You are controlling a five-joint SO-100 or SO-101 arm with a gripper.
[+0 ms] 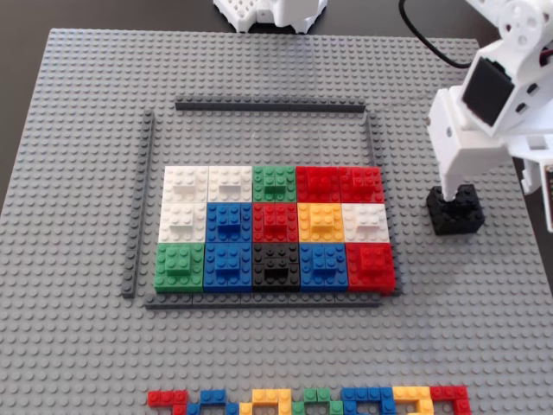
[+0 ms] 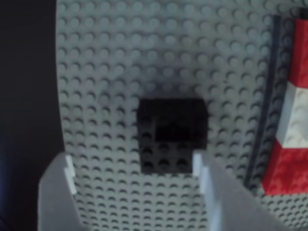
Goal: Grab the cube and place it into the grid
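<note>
The cube (image 1: 455, 210), a small black studded block, stands on the grey baseplate right of the grid (image 1: 268, 106). The grid is a dark-grey bar frame around rows of white, blue, red, green, yellow and black squares. My gripper (image 1: 497, 203) is open and low over the plate. One white finger (image 1: 449, 181) stands at the cube's left top edge; the other is at the picture's right edge. In the wrist view the cube (image 2: 173, 134) lies just ahead of the open gripper (image 2: 132, 168), close to the right finger (image 2: 208, 178). The frame bar (image 2: 267, 96) and red and white squares show at the right.
The light-grey baseplate (image 1: 78, 173) carries the grid and the cube; its right edge is close to the cube. A strip of small mixed-colour bricks (image 1: 311, 400) lies along the front. A white object (image 1: 272, 10) and a black cable (image 1: 428, 43) sit beyond the back edge.
</note>
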